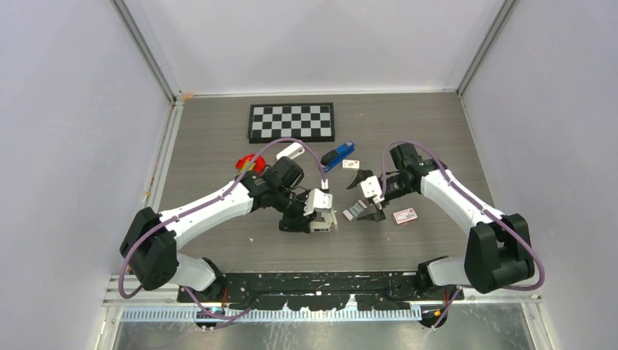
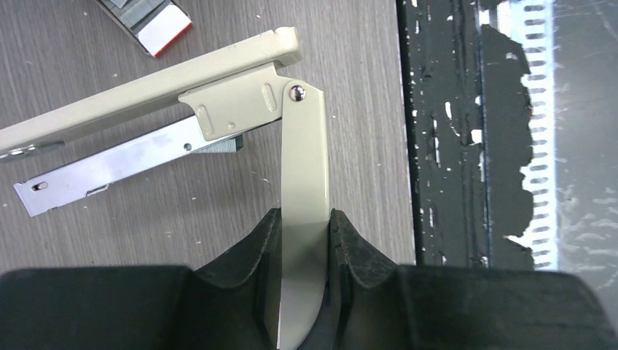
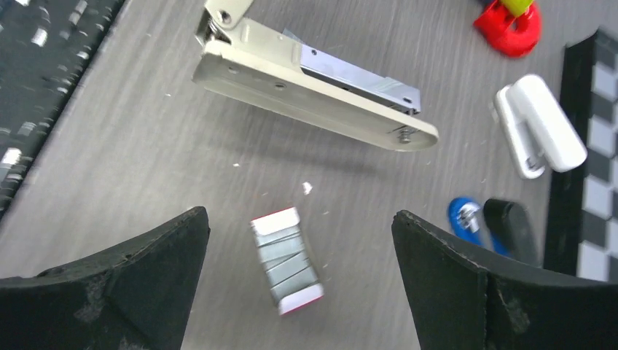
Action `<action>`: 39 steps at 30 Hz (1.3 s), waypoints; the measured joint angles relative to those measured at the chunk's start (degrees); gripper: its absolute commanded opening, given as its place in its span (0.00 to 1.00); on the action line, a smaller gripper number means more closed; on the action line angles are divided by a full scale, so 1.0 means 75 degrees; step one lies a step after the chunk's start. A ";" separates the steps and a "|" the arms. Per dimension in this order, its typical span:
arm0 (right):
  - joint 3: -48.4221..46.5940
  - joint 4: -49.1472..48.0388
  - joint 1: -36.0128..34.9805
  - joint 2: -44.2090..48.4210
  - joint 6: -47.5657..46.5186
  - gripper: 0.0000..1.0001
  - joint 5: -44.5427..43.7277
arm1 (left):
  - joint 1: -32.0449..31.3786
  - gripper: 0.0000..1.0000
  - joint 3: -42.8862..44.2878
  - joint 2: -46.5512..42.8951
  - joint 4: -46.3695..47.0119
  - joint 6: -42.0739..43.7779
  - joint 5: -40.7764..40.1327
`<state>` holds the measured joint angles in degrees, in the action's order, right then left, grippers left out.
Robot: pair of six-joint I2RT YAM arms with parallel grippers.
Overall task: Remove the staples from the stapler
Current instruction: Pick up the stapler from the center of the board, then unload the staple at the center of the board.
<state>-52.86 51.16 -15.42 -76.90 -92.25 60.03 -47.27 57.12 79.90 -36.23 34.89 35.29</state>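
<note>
With the left gripper [image 2: 304,222] clamped on the swung-open cover [image 2: 304,168] of the cream stapler [image 2: 146,87], the magazine [image 2: 109,164] lies exposed, so next bring the wide-open right gripper [image 3: 299,219] to its staples [image 2: 218,148].

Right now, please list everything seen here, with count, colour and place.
checkerboard: one, black-white, far middle
beige stapler: one, beige, opened, near middle
staples: one strip, grey, in beige stapler's rail
staple tray: one, grey strips, red-white ends, right of beige stapler
white stapler: one, white, before checkerboard
blue stapler: one, blue-black, right of white stapler
red thing: one, red, left of white stapler
boxes: two, red-white, by blue stapler, right of staple tray
left claw: one, black, shut on beige stapler
right claw: one, black, open over staple tray
</note>
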 measured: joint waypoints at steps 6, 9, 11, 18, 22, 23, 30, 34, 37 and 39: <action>0.1533 -0.3439 -0.0667 0.0044 0.0006 0.99 -0.0140 | 0.0219 0.00 0.0207 0.0017 -0.0615 -0.0055 0.0455; 0.2090 -0.5030 -0.1055 0.0044 0.0140 1.00 -0.0399 | 0.0280 0.00 0.0361 0.0143 -0.0833 -0.0058 0.0632; 0.2655 -0.6854 -0.1376 0.0009 0.0629 0.99 -0.0688 | 0.0309 0.00 0.0519 0.0283 -0.0994 -0.0055 0.0755; 0.3724 -1.1106 -0.1888 -0.0644 0.2789 0.99 -0.1157 | 0.0548 0.00 0.1116 0.0612 -0.1702 -0.0035 0.1189; 0.3809 -1.2173 -0.2020 -0.0507 0.3459 1.00 -0.1055 | 0.0877 0.00 0.1376 0.0612 -0.1923 -0.0055 0.1629; 0.3861 -1.2429 -0.2081 -0.0493 0.3666 0.99 -0.1043 | 0.0933 0.00 0.1384 0.0606 -0.1920 -0.0058 0.1716; 0.4010 -1.3965 -0.2585 -0.0495 0.5117 0.97 -0.0941 | 0.1099 0.00 0.1384 0.0565 -0.1999 -0.0143 0.2302; 0.4004 -1.4245 -0.2704 -0.0495 0.5528 0.83 -0.0927 | 0.1253 0.00 0.1384 0.0455 -0.1999 -0.0175 0.2681; 0.4004 -1.4204 -0.2731 -0.0495 0.5584 0.79 -0.0930 | 0.1411 0.00 0.1384 0.0370 -0.1985 -0.0181 0.3005; 0.4004 -1.4178 -0.2731 -0.0495 0.5607 0.75 -0.0918 | 0.1553 0.00 0.1381 0.0289 -0.1941 -0.0184 0.3226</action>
<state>-22.83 -55.18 -35.90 -80.62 -50.19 53.15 -35.62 67.48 82.06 -50.78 33.52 59.48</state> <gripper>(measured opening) 0.800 0.241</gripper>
